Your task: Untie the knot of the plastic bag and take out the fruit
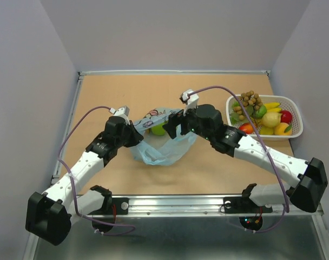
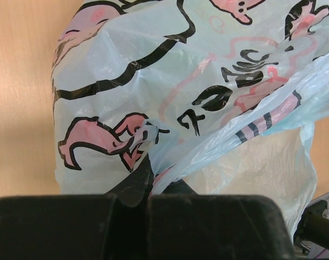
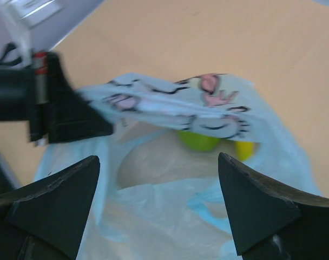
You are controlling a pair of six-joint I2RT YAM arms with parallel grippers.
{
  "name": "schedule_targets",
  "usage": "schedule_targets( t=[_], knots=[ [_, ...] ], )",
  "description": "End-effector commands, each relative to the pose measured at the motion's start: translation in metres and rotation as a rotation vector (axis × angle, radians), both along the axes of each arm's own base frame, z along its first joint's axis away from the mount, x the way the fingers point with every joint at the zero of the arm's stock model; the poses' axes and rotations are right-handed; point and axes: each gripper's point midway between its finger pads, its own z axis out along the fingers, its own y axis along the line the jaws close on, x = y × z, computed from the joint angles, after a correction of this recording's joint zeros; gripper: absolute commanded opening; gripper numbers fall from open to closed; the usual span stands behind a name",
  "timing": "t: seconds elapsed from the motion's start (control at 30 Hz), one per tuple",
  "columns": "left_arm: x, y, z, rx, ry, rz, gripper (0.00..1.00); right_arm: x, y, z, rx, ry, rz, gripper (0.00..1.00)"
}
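Observation:
The light blue plastic bag [image 1: 160, 146] with pink-and-dark prints lies mid-table, its mouth pulled open. No knot shows. My left gripper [image 1: 138, 136] is shut on a strip of the bag's edge, seen pinched between the jaws in the left wrist view [image 2: 148, 187], with the printed bag wall [image 2: 181, 81] beyond. My right gripper [image 1: 172, 127] is open and empty, hovering over the bag mouth [image 3: 159, 179]. A round green fruit [image 3: 199, 141] and a yellow fruit [image 3: 243, 149] lie inside under the printed flap. The green one also shows from above [image 1: 159, 129].
A white basket [image 1: 283, 98] at the right back holds several fruits: a brown grape bunch [image 1: 250, 100], bananas [image 1: 271, 105], yellow and red pieces. Grey walls close the table's left, back and right. A metal rail [image 1: 175, 205] runs along the near edge.

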Motion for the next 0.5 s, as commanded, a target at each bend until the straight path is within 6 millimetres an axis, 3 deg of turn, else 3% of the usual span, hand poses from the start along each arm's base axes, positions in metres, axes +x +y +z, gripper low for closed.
schedule_targets(
  t=[0.0, 0.1, 0.17, 0.2, 0.47],
  knots=[
    [0.005, -0.011, 0.015, -0.048, -0.040, -0.015, 0.00, -0.035, 0.034, 0.004, 0.012, 0.006, 0.181, 0.93],
    [0.005, -0.012, 0.019, -0.063, -0.052, -0.007, 0.00, -0.044, 0.052, -0.033, -0.037, 0.083, 0.216, 0.93],
    [0.007, -0.011, 0.025, -0.069, -0.068, -0.001, 0.00, -0.037, 0.054, -0.055, -0.049, 0.122, 0.174, 0.93],
    [0.006, -0.013, 0.027, -0.071, -0.073, -0.007, 0.00, -0.028, 0.053, -0.072, -0.079, 0.134, 0.126, 0.93],
    [-0.003, -0.013, 0.024, -0.063, -0.055, -0.022, 0.00, 0.042, 0.056, -0.105, -0.111, 0.002, -0.160, 0.95]
  ],
)
